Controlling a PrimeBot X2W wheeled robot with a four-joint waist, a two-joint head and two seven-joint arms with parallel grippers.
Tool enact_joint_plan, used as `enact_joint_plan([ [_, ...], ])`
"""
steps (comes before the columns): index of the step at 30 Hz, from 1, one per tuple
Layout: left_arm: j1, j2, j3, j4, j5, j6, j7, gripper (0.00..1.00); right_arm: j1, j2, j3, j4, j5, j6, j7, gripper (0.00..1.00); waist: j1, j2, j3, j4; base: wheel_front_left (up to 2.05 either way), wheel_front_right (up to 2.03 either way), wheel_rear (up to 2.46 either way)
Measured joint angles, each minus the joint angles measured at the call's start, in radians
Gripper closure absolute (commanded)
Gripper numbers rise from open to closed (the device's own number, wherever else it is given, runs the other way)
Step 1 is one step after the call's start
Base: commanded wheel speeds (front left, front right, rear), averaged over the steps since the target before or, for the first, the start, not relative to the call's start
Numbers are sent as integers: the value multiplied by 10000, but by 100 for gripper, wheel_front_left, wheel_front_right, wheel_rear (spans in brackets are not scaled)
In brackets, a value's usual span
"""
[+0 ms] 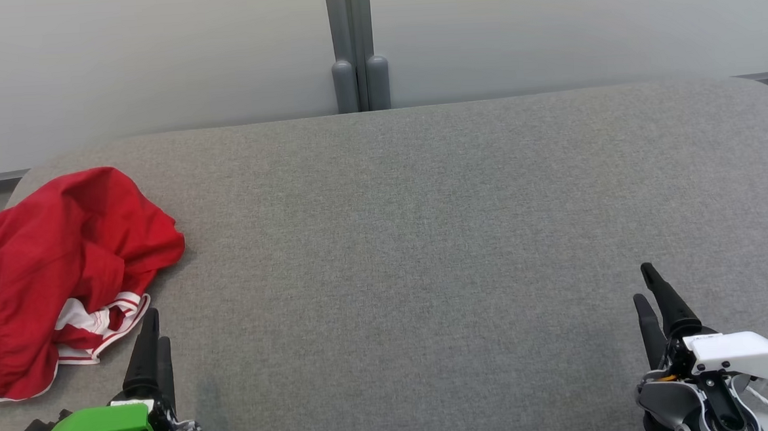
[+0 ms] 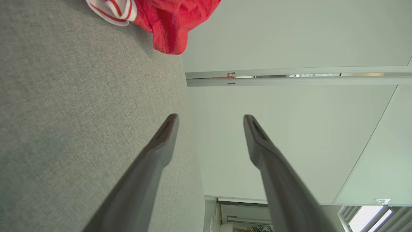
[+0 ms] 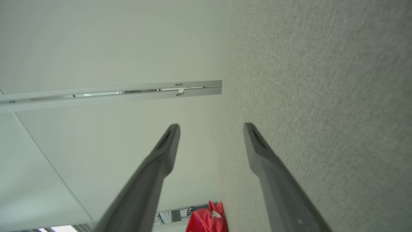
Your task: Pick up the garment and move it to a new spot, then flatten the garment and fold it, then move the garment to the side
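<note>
the left pincer (image 1: 156, 327) hangs low over the grey fabric surface (image 1: 425, 239) with its two dark fingers spread apart and nothing between them; the left wrist view shows the gap plainly, one finger (image 2: 161, 145) over the grey weave and the other against the pale wall panel (image 2: 289, 38). the red garment (image 1: 64, 265) lies crumpled in a heap just ahead of this pincer's tips and off to their outer, left side, close but apart from them. its white and red striped trim (image 1: 110, 318) is the part nearest the fingertips, and the bulk of the red cloth bunches up farther ahead. the right pincer (image 1: 642, 283) sits well apart from the garment, across the wide bare stretch of surface that separates it from the left pincer. its fingers are likewise parted and empty, one finger (image 3: 270, 167) over the grey weave. from this pincer the garment is far off to the left side and a little ahead. a grey post (image 1: 357, 46) stands at the wall beyond both pincers, roughly midway between them
</note>
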Motion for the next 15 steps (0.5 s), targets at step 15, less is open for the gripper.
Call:
enact_joint_plan([
  [15,-4,4,-132,-130,2746,209,-642,0,-2,-10,84,-130,-2617,0,-665,0,0,0,21,37,0,0,0],
])
